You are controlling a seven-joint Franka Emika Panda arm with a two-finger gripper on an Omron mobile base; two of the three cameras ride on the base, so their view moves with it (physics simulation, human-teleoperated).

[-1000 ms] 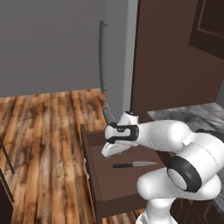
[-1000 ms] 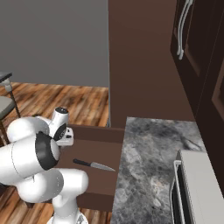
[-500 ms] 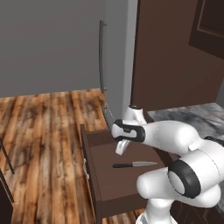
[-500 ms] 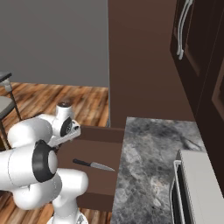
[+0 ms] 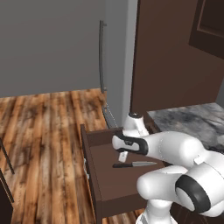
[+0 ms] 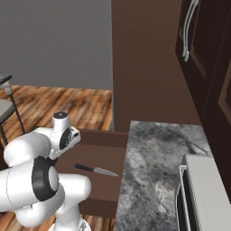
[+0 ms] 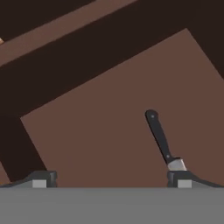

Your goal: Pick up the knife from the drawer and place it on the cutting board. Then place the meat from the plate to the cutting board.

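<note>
While the drawer (image 5: pixel 103 183) stands pulled out into the room in the left base view, its dark brown box shows a flat floor with the knife (image 5: pixel 133 165) lying on it, black handle toward the drawer's front panel and silver blade pointing toward the cabinets. The white arm reaches over the back half of the drawer, and the pincer (image 5: pixel 123 156) hangs at its end just above and behind the knife, not touching it; from here I cannot tell how far the fingers are spread. A grey marbled counter (image 5: pixel 197 120) lies to the right, beyond the arm, and a wooden plank floor (image 5: pixel 43 127) spreads to the left. In the right base view the knife (image 6: pixel 96 170) lies flat on the floor of the drawer (image 6: pixel 97 153), blade tip toward the counter (image 6: pixel 153 176), with the arm's wrist above the drawer's left part. A white appliance (image 6: pixel 205 194) sits at the counter's right end. In the hand view the pincer (image 7: pixel 109 178) looks down at the floor of the drawer (image 7: pixel 100 127) with its two dark fingertips (image 7: pixel 43 178) wide apart and nothing between them; the knife (image 7: pixel 163 142) lies close to the right-hand tip, handle pointing away and the start of the blade at that tip.
</note>
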